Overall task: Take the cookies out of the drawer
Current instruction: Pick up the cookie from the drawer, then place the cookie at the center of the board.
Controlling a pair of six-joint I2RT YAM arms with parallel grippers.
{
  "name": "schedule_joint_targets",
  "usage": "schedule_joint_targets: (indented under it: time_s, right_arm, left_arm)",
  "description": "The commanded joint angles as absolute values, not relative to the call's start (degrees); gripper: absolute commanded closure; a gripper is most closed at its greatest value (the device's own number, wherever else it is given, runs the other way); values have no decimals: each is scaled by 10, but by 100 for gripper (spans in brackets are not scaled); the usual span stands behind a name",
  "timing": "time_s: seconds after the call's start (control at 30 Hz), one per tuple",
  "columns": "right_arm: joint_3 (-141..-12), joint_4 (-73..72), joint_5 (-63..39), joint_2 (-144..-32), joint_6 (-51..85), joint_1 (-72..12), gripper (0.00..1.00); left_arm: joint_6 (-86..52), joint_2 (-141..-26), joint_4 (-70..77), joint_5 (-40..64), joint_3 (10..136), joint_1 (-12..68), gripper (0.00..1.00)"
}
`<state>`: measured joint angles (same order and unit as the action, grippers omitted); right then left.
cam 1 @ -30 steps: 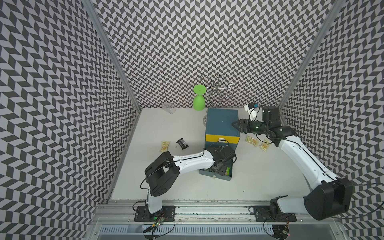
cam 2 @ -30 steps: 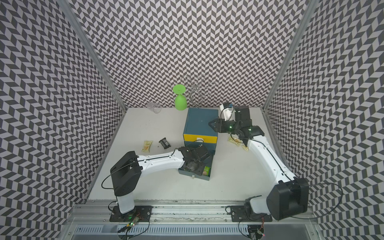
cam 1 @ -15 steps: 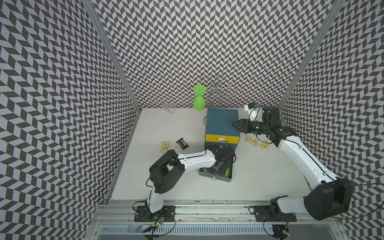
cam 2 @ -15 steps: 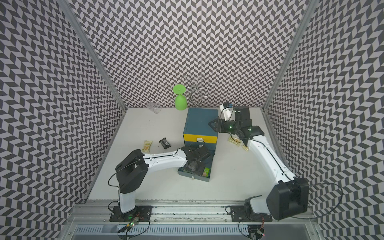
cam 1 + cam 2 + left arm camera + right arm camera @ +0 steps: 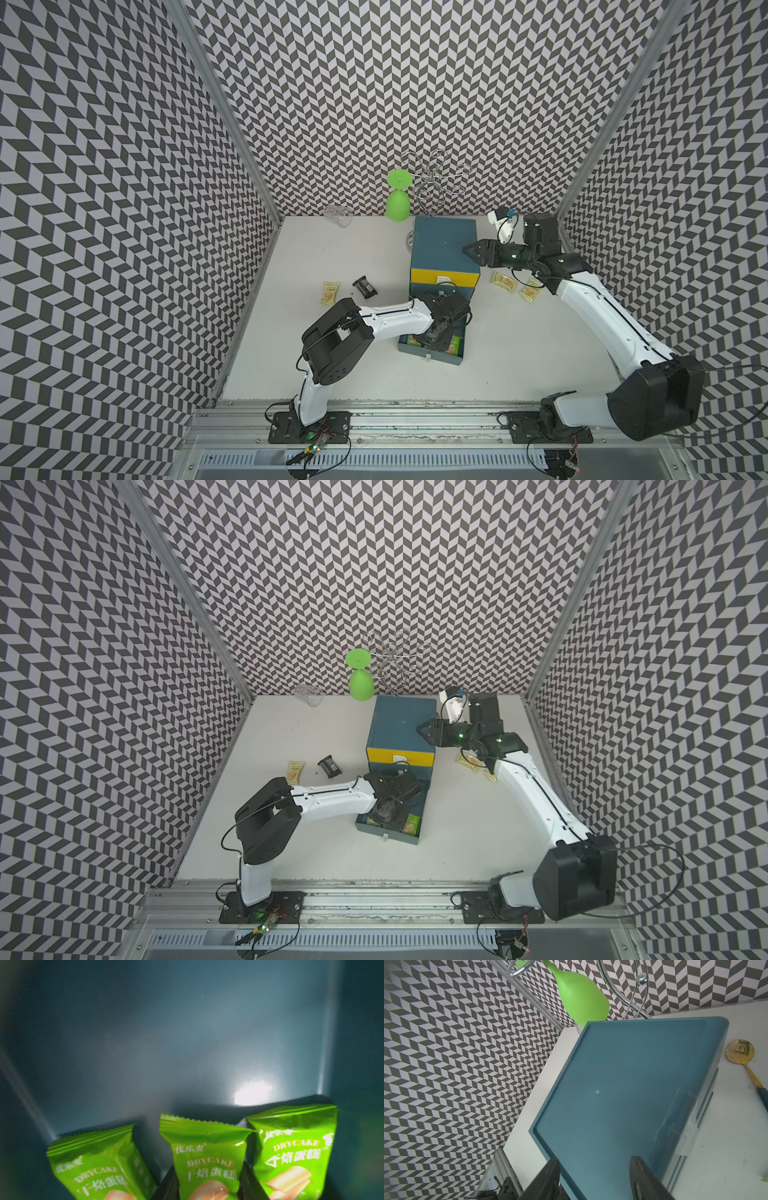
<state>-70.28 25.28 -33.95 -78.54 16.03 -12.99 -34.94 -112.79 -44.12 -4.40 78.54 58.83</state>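
L gripper (image 5: 208,1167): pinching mid green cookie pkt (image 5: 207,1147), along drawer (image 5: 187,1043) front wall.
R gripper (image 5: 593,1158): hanging spread above cabinet (image 5: 633,1084) top, right edge.

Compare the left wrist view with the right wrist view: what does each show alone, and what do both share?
Left wrist only: three green cookie packets lying in the drawer, with one finger of the left gripper on each side of the middle packet. Right wrist only: the cabinet top, an upside-down green glass, a wire rack, a gold spoon, the white table and the patterned wall, with the right gripper open above the cabinet. Both: dark gripper fingers at the picture's edge and teal plastic.
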Motion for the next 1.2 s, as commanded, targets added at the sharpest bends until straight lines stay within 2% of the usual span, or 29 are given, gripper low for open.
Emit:
schedule_joint_targets:
  time_s: [0.0, 0.23, 0.8, 1.17]
  right_arm:
    - [-698, 223, -344, -773, 159, -128, 42]
    - [-690, 218, -342, -771, 161, -128, 42]
    - [-690, 220, -338, -773, 160, -128, 42]
    - [-703, 223, -333, -781, 157, -127, 41]
  left_arm:
    - [-340, -1140, -432, -67, 813, 583, 65]
    - [-332, -1123, -441, -76, 839, 583, 71]
    - [-333, -1057, -476, -109, 843, 590, 71]
    - [-337, -961, -510, -86, 822, 614, 71]
